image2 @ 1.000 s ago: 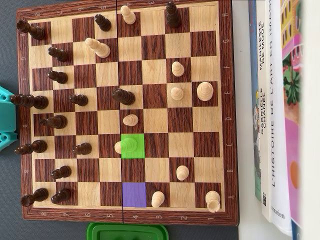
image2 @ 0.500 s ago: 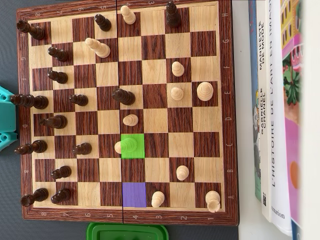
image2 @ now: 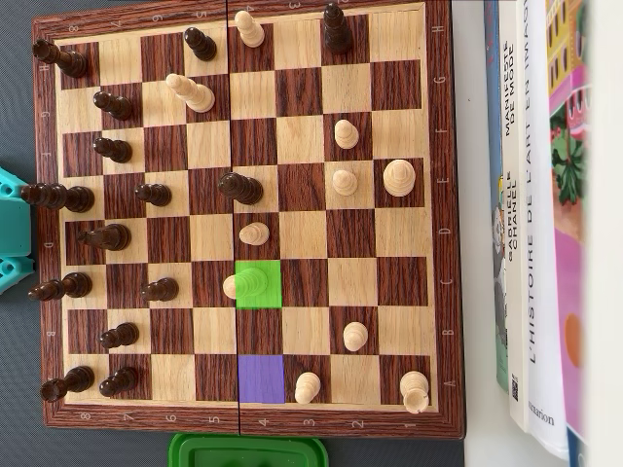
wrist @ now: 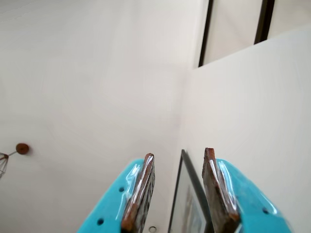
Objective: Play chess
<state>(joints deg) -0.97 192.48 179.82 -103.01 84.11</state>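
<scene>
In the overhead view a wooden chessboard (image2: 243, 420) fills the frame. Dark pieces (image2: 112, 236) stand mostly along its left side and light pieces (image2: 345, 182) are scattered to the right. One square is tinted green (image2: 272, 298) with a light piece (image2: 249, 283) on it. Two squares below it, a square tinted purple (image2: 261, 378) is empty. A teal part of the arm (image2: 12, 229) shows at the left edge. In the wrist view my gripper (wrist: 179, 153) is open, nothing between its fingers, and it points at a white wall and ceiling.
Books (image2: 531, 214) lie along the board's right side. A green plastic lid or box (image2: 248, 451) sits below the board. The wrist view shows a framed picture (wrist: 187, 204) on the wall and dark window bars (wrist: 206, 34).
</scene>
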